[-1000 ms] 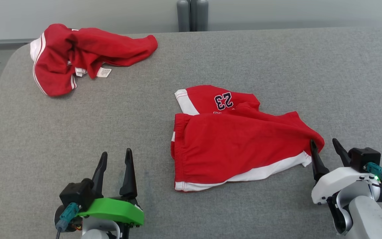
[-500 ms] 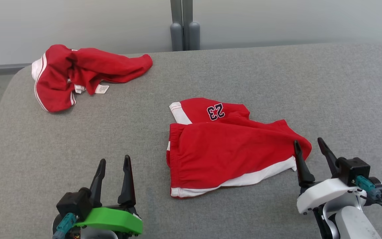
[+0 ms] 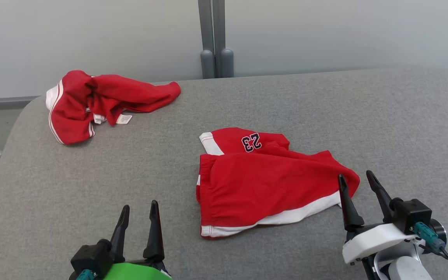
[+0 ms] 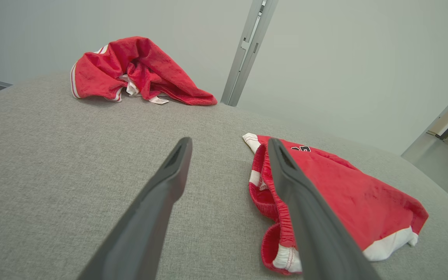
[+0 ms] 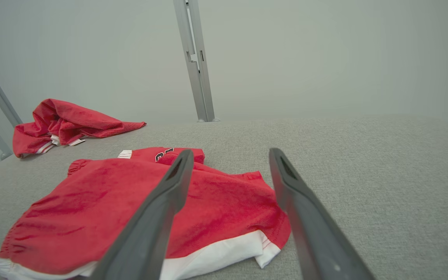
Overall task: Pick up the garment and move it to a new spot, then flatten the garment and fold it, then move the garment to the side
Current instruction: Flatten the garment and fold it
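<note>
I'm seeing the grey table [image 3: 72,175] carrying the folded red shorts [image 3: 263,186]. A crumpled red garment [image 3: 91,101] is lying well off the shorts' far-left side. My right gripper [image 3: 354,174] is hovering spread and empty by the shorts' right corner. My left gripper [image 3: 140,203] is hanging spread and empty off their near-left side.

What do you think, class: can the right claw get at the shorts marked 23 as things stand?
Probably yes. The right claw is open, with its tips right at the near right corner of the shorts, and nothing lies between them.
</note>
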